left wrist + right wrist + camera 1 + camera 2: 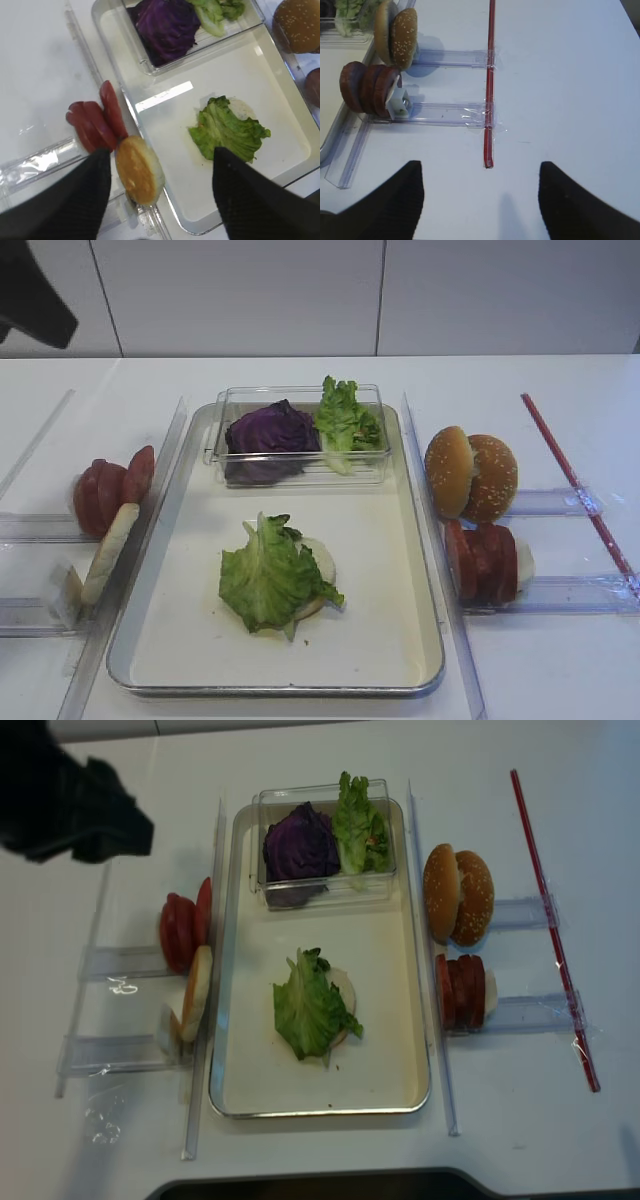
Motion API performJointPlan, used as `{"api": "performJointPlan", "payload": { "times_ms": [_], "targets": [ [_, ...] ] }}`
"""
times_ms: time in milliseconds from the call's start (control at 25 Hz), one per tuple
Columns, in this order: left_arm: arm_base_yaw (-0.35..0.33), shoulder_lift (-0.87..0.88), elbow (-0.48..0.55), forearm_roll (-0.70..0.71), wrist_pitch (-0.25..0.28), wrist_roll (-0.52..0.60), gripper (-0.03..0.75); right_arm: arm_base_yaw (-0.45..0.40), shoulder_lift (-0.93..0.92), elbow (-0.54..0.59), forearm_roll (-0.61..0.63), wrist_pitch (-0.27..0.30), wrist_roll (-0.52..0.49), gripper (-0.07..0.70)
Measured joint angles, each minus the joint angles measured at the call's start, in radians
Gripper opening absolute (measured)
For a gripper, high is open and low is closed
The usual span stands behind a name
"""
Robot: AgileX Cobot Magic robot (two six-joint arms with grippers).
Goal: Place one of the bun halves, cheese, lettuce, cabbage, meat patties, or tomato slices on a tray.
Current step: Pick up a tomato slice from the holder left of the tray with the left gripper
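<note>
On the metal tray [275,687] a lettuce leaf [270,575] lies over a pale bun half [322,562]. Purple cabbage [270,432] and more lettuce [345,420] sit in a clear box. Tomato slices [95,122] and a bun half [139,170] stand on edge left of the tray. My left gripper [161,151] hangs open high above them, holding nothing. Seeded bun halves [395,37] and meat patties [367,87] stand to the tray's right. My right gripper [480,163] is open over bare table. Cheese is out of view.
The clear plastic box [300,475] fills the tray's far end. Clear acrylic rails [560,502] hold the food on both sides and run along the tray's long edges. A red strip [575,485] is taped to the table at the right. The left arm [70,805] looms top left.
</note>
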Motion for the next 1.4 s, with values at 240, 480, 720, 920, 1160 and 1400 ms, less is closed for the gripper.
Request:
{"api": "performJointPlan", "payload": {
  "times_ms": [240, 480, 720, 920, 1160, 1400],
  "targets": [
    [-0.151, 0.155, -0.145, 0.163, 0.038, -0.070, 0.449, 0.000, 0.000, 0.000, -0.002, 0.000, 0.005, 0.523],
    [-0.221, 0.280, -0.213, 0.340, 0.040, -0.180, 0.449, 0.000, 0.000, 0.000, -0.004, 0.000, 0.006, 0.523],
    [-0.225, 0.413, -0.215, 0.345, 0.040, -0.202, 0.448, 0.000, 0.000, 0.000, -0.004, 0.000, 0.006, 0.523],
    [-0.225, 0.507, -0.215, 0.349, 0.035, -0.204, 0.449, 0.000, 0.000, 0.000, -0.004, 0.000, 0.007, 0.523],
    [-0.225, 0.570, -0.217, 0.372, 0.032, -0.233, 0.448, 0.000, 0.000, 0.000, -0.004, 0.000, 0.007, 0.523],
    [-0.225, 0.613, -0.219, 0.372, 0.028, -0.253, 0.449, 0.000, 0.000, 0.000, -0.008, 0.000, 0.015, 0.523]
  ]
}}
